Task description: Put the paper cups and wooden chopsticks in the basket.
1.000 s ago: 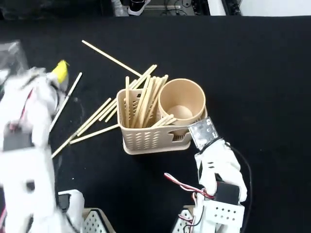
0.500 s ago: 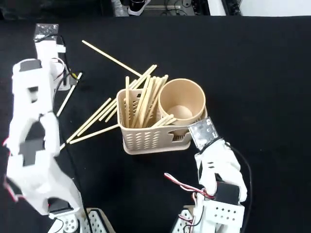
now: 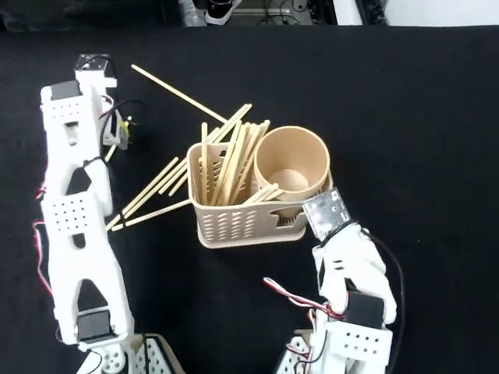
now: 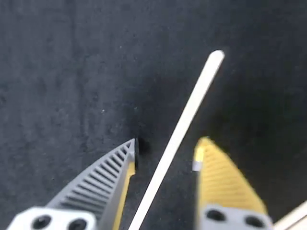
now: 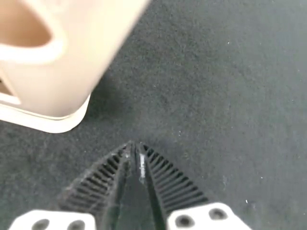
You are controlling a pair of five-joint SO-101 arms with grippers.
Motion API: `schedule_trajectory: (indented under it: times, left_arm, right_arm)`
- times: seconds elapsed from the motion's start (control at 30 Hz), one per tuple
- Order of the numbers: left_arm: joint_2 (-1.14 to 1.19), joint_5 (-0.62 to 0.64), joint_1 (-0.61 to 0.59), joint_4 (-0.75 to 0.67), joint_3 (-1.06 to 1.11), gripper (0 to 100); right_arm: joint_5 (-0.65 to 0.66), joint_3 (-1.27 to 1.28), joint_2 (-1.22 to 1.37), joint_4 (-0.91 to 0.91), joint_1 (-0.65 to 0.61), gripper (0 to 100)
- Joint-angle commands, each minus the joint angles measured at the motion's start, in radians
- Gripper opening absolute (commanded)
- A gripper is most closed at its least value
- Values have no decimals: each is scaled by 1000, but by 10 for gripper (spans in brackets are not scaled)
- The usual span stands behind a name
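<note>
Yellow on one side and grey on the other, the left tool [image 4: 168,142] stands wide open, low over the black table [image 4: 57,72]. It holds nothing, and a single pale chopstick [image 4: 186,125] runs slantwise between its jaws, touching neither. Because the stick lies askew, one finger would likely meet it first on closing and roll or nudge the thin round wood out of the gap. The tips might also scrape the table and close above it. The stick's end shows just past the tips, so any grip would probably land near that end, leaving the long remainder free to droop or swing once lifted. Farther out from this tool, toward the other arm, several loose chopsticks [image 3: 152,195] lie fanned on the table. A dangling stick could sweep them about. Beyond them sits the basket [image 3: 242,226], with a paper cup [image 3: 312,142] in its far compartment and a crowded bundle of sticks poking over the near rim. A tilted stick could catch there and tip out, or shove the light basket. The right tool [image 5: 135,145] rests shut and empty just beside the basket's corner.
</note>
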Motion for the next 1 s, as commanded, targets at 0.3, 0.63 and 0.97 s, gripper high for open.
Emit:
schedule_trajectory:
  times: [0.3,0.63,0.97]
  left_arm:
    - [118,-3,27,241,-562,28]
    - [-334,157,99,242,-223,27]
    - [-1046,130,208,163,479,28]
  right_arm:
    - [8,-2,-44,3,-5,12]
    - [6,-2,-44,2,-5,12]
    - [6,-2,-45,3,-5,12]
